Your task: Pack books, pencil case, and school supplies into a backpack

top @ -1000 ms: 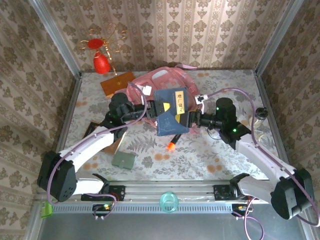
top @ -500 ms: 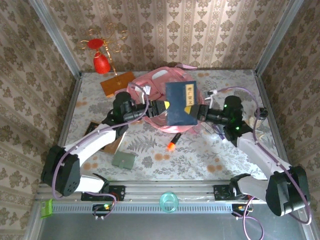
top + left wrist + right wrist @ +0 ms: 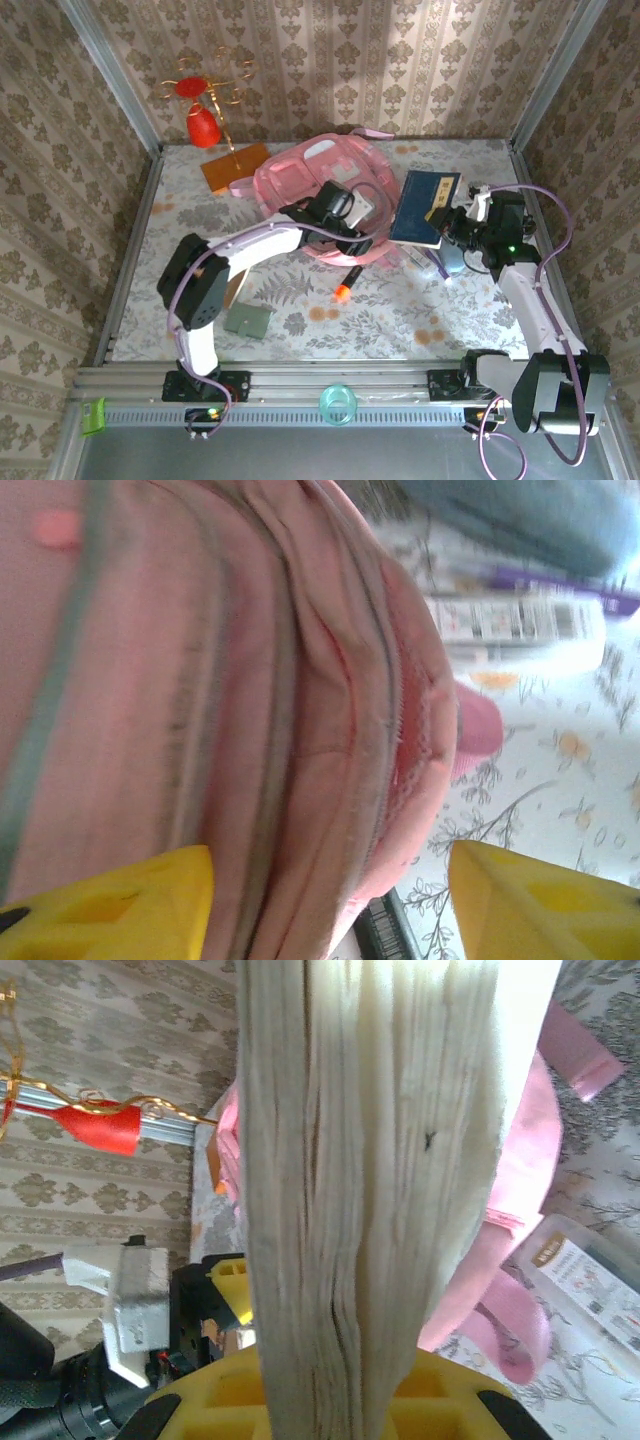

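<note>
Cloth and paper set the terms. The navy book (image 3: 424, 205) hangs in the air just right of the backpack (image 3: 290, 180), and the right gripper (image 3: 448, 220) is clamped on its outer edge. From the right wrist, the cream page block (image 3: 370, 1180) stands upright between yellow fingers (image 3: 220, 1400).

The book looks stiff, flat and fairly weighty. Held by one edge it is likely to swing or let its pages fan, so a grip near the spine would be steadier.

The backpack is soft quilted pink fabric with zip seams, and it slumps on the floral tabletop. Its mouth will probably fall shut unless someone holds the zip lip, which is the firmest place to pinch.

The left gripper (image 3: 352, 215) hovers over the bag with its jaws apart, grasping nothing. Its fingers (image 3: 110, 905) sit on either side of a zipped fold.

The marker (image 3: 346, 283) lies on the table just in front of the bag. It is smooth and round, and likely to roll.
</note>
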{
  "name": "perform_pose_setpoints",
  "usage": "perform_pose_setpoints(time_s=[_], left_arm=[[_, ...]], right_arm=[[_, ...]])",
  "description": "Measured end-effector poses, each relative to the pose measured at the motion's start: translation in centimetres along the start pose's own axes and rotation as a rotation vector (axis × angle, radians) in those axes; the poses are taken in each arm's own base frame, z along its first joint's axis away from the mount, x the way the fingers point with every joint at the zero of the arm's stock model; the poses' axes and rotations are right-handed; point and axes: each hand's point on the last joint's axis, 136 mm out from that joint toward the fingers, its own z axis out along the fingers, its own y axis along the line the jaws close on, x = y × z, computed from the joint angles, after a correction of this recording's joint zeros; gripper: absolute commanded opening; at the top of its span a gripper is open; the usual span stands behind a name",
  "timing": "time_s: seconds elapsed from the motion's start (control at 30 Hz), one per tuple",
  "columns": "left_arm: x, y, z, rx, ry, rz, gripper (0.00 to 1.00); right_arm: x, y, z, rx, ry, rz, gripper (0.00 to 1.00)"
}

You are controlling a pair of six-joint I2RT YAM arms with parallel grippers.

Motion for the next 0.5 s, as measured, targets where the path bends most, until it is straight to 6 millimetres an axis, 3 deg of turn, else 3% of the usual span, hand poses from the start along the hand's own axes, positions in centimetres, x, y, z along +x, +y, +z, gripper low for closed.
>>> perform_pose_setpoints(time_s=[0.17, 0.5], left_arm=[[1.1, 0.3, 1.6, 0.003, 0.078, 0.045, 0.48], [2.2, 0.9, 1.3, 0.019, 0.117, 0.059, 0.18]], right_arm=[[-0.5, -1.1, -0.5, 0.035, -0.019, 0.008, 0.0], [-0.5, -1.3, -0.8, 0.036, -0.031, 0.004, 0.0]])
